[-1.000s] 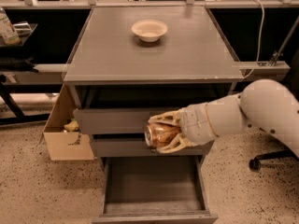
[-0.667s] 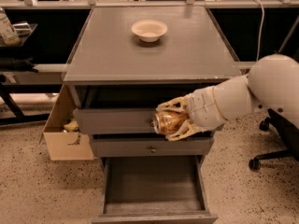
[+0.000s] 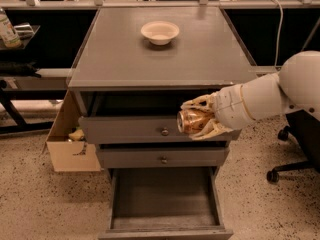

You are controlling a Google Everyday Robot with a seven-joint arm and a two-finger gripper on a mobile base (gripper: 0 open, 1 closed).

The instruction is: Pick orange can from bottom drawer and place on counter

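Observation:
My gripper (image 3: 192,119) is shut on the orange can (image 3: 191,122), a shiny coppery can held on its side with its silver end facing left. It hangs in front of the top drawer (image 3: 150,129), just below the front edge of the counter (image 3: 160,59). The pale fingers (image 3: 206,103) wrap above and below the can. The bottom drawer (image 3: 165,200) is pulled out below, its grey interior bare. My white arm (image 3: 270,96) comes in from the right.
A white bowl (image 3: 160,32) sits at the back middle of the counter. A cardboard box (image 3: 70,139) stands left of the cabinet. A chair base (image 3: 287,166) is at the right. Dark side shelves flank the cabinet.
The gripper has risen with the orange can, from the level of the middle drawer to the top drawer, and shifted slightly right.

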